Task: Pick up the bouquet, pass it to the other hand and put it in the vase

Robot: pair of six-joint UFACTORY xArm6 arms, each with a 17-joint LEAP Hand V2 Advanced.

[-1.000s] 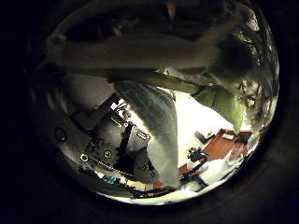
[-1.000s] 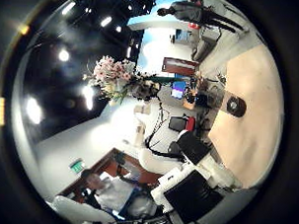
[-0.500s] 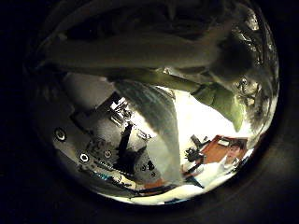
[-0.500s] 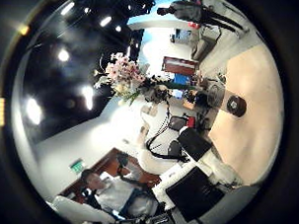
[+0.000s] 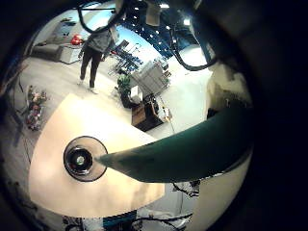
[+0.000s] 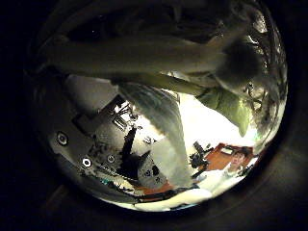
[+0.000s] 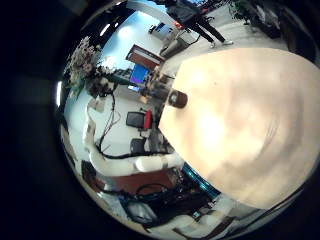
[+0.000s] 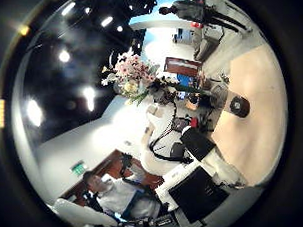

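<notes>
My arm [image 7: 120, 160] is a chain of smooth white rounded tubes; my hand's [image 8: 193, 200] parts are blocky, black and white

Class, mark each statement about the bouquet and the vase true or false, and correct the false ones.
1. The bouquet is already in the vase. False: the bouquet is up in the air, and the vase stands apart from it with nothing in it.
2. The vase stands upright on the table. True: it stands on the table, and the left little finger side palm view looks down into its round mouth.
3. The bouquet lies flat on the table. False: it is held clear of the table by the left hand.
4. The bouquet's stems are close to the left palm. True: they fill much of the left thumb side palm view.
</notes>
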